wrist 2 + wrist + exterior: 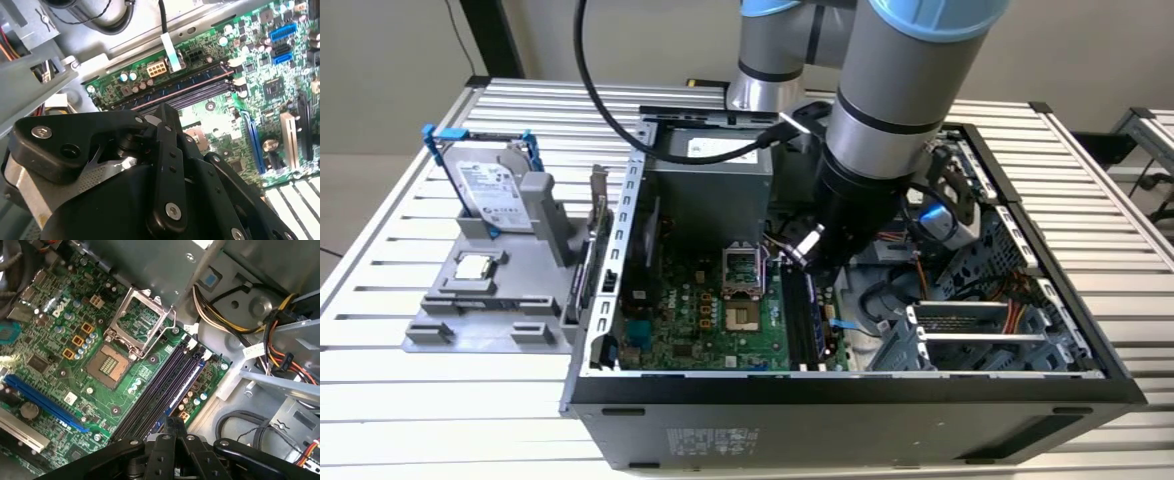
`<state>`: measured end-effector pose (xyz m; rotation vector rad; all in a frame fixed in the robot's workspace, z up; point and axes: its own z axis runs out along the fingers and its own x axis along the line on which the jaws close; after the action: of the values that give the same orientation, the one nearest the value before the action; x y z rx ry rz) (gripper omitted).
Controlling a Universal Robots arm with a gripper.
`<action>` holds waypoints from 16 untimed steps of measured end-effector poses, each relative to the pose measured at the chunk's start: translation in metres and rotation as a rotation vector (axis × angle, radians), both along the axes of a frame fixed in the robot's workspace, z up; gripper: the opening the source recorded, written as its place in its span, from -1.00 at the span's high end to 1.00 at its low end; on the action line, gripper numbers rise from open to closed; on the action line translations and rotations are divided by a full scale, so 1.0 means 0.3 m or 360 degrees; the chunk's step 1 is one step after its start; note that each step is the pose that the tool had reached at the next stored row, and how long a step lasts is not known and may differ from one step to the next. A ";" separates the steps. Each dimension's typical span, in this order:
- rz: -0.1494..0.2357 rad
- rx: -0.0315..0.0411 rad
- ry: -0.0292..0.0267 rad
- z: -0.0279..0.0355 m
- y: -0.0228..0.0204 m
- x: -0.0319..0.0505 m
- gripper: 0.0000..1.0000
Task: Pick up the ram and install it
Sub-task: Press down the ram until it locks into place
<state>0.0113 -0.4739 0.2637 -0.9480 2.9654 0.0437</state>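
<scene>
My gripper hangs inside the open computer case, just above the far end of the dark memory slots on the green motherboard. In both wrist views its black fingers are drawn together over those long slots, with the fingertip close above the slots. No gap shows between the fingers. The ram is hidden: I cannot tell whether it sits between the fingers or in a slot.
An open processor socket lies beside the slots. Cable bundles and a metal drive cage crowd the exterior view's right of the case. Outside the case, a grey fixture holds a silver hard drive and a small square chip.
</scene>
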 end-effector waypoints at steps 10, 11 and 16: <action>0.0257 0.0001 -0.00132 0.000 0.000 0.000 1.00; 0.0285 0.0001 -0.00131 0.000 0.000 0.000 1.00; 0.0416 0.0001 -0.00136 0.000 0.000 0.000 1.00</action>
<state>0.0113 -0.4739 0.2636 -1.3246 2.8124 0.0461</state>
